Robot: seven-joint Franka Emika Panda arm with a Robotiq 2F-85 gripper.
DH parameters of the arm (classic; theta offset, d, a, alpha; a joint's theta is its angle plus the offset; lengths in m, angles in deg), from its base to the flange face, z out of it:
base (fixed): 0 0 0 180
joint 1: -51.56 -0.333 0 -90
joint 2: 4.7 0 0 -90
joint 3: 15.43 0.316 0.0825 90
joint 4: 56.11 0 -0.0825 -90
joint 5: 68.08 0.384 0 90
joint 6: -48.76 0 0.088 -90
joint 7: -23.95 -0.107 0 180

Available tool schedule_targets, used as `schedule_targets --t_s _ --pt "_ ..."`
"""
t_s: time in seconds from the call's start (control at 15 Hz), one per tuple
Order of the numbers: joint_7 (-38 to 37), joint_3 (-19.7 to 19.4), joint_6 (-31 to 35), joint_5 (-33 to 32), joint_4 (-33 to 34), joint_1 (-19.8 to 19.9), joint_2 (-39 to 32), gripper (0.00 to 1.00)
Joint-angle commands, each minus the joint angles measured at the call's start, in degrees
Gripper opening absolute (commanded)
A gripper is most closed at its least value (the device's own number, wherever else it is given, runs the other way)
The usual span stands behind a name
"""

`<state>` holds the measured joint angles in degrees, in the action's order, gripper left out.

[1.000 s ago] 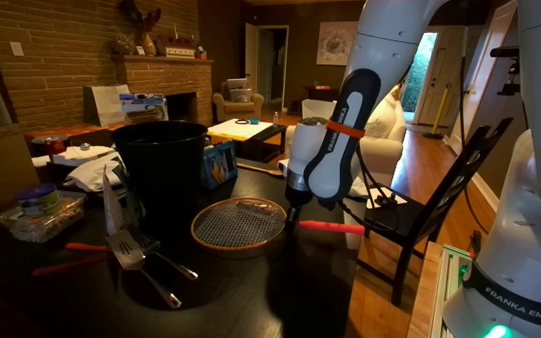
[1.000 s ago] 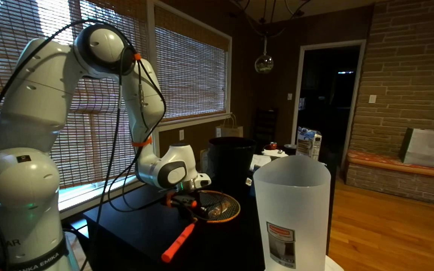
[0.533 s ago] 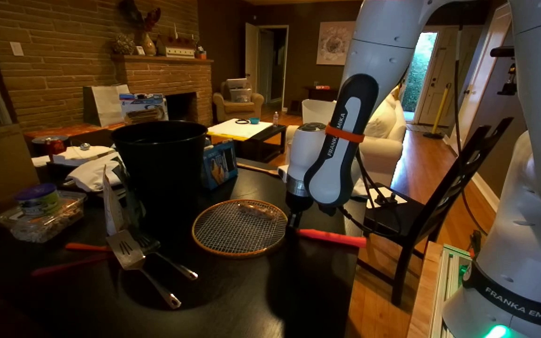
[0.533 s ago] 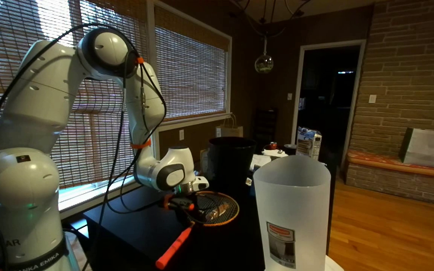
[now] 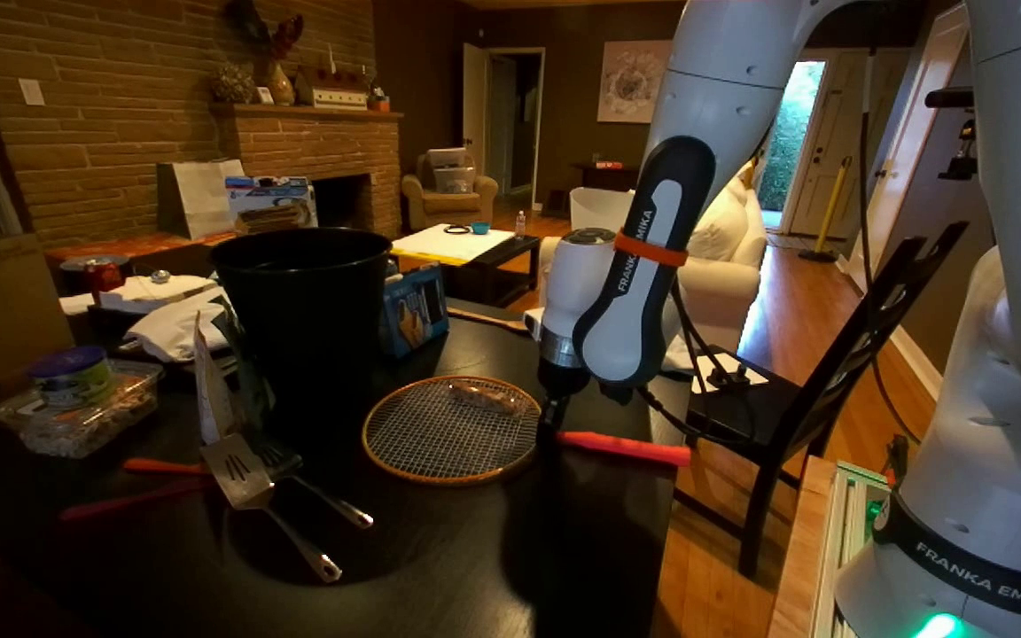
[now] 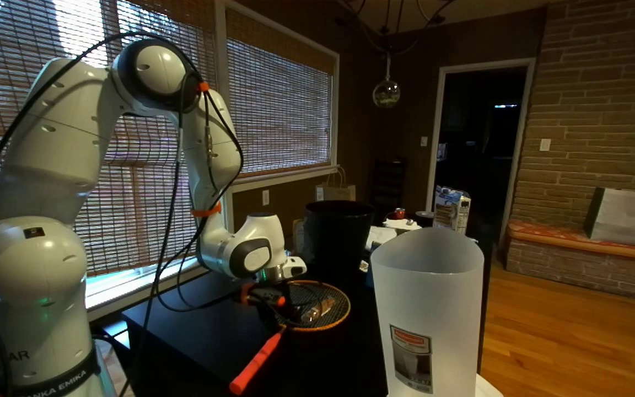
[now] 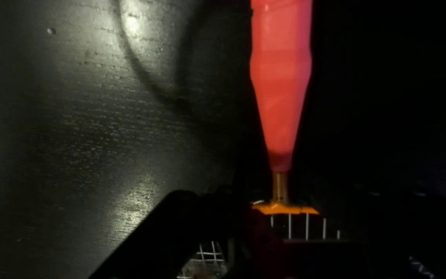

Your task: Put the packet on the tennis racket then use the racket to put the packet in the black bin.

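Racket (image 5: 462, 443) lower (black bin (image 5: 302, 319): exterior only)

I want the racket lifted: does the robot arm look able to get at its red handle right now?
Likely yes: the claw is down by the neck of the racket, next to the red handle, and nothing lies on that handle. Whether the claw grips is too dark to tell.

Up front in an exterior view, a slotted metal spatula (image 5: 240, 483)! Left of it, a purple-lidded tub (image 5: 74, 381) perched on a see-through plastic box (image 5: 81, 434). Further back, blue bowl (image 5: 480, 228) and bottle (image 5: 520, 225) share the coffee table (image 5: 497, 266), an armchair (image 5: 440, 208) beyond. And in an exterior view, a glass globe (image 6: 386, 95) hangs high, a tall whitish bin (image 6: 439, 309) standing in the foreground!
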<state>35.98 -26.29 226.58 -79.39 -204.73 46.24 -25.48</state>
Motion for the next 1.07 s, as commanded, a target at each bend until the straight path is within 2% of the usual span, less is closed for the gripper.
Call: schedule_targets --t_s 0.0,0.07,0.2,0.27,0.67,1.0 --pt "-1.22 -0.34 -0.26 -1.17 -0.11 -0.23 0.87 0.08" --pt "-1.25 -0.47 -0.27 -1.22 -0.12 -0.3 1.06 0.02" --pt "-1.44 -1.02 -0.38 -1.47 -0.04 -0.94 1.24 0.0" --pt "-1.75 -1.64 -0.36 -1.68 -0.12 -1.58 1.39 0.03" --pt "-2.83 -5.91 -1.57 -2.75 -0.84 -6.03 4.02 0.03" --pt "-6.32 -11.58 -7.35 -7.81 -1.26 -10.45 10.07 0.03"
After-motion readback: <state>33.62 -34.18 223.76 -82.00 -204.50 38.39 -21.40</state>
